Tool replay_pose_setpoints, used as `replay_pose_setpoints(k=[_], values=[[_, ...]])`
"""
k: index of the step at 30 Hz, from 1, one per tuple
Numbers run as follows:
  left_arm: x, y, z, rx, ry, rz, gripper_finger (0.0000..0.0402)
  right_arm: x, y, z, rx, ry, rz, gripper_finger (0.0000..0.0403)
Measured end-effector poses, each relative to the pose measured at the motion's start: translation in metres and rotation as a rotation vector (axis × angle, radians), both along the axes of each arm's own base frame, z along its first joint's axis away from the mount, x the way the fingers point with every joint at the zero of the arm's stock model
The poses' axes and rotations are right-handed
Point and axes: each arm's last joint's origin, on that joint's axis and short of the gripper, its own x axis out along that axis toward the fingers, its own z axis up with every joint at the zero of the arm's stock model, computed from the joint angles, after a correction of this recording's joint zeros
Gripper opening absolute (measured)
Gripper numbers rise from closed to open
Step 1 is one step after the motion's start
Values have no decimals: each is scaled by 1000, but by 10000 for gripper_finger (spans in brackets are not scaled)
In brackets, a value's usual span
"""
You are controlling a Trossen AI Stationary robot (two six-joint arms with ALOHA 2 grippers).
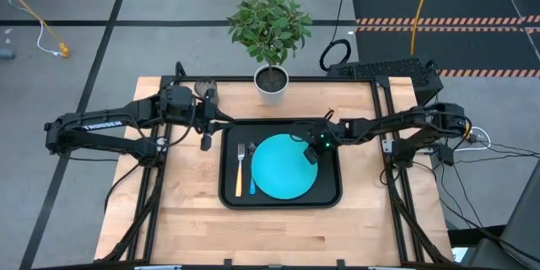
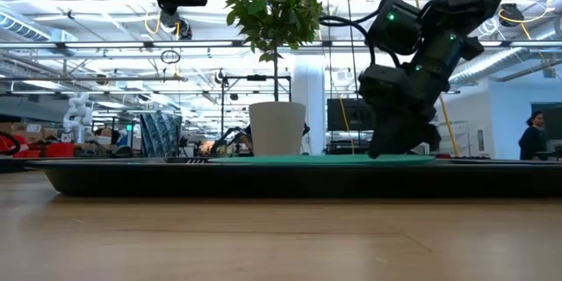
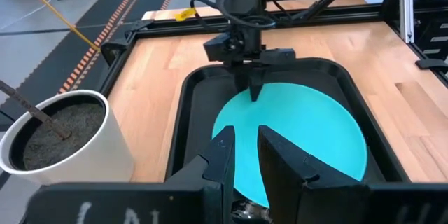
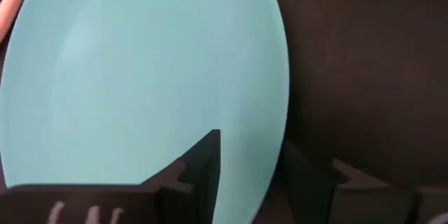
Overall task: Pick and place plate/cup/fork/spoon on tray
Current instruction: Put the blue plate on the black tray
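Straddling the stiff, slippery plate's (image 1: 285,166) thin rim on the tray (image 1: 226,196), the right gripper (image 1: 310,153) has its fingers open, holding nothing.

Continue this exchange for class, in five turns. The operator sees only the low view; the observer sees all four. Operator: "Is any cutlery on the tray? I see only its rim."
Observer: Yes. From above, the fork and the spoon lie side by side on the tray, left of the plate.
Operator: Where is the right claw over the plate?
Observer: The right claw is at the plate's right edge. Its wrist view shows it open, with one finger over the plate and the other over the tray.
Operator: And the left claw?
Observer: The left claw is open over the bare table, just off the tray's far left corner.
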Motion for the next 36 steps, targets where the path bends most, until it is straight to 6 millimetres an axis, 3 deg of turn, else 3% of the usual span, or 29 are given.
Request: replay_pose_setpoints(k=[12,24,36], values=[[0,0,0,-11,-1,5,67,0,3,0,-27,11,3,130],[0,0,0,-11,0,4,67,-12,5,-6,-1,153,-4,130],[0,0,-1,-16,9,6,67,-20,8,15,-8,90,4,130]])
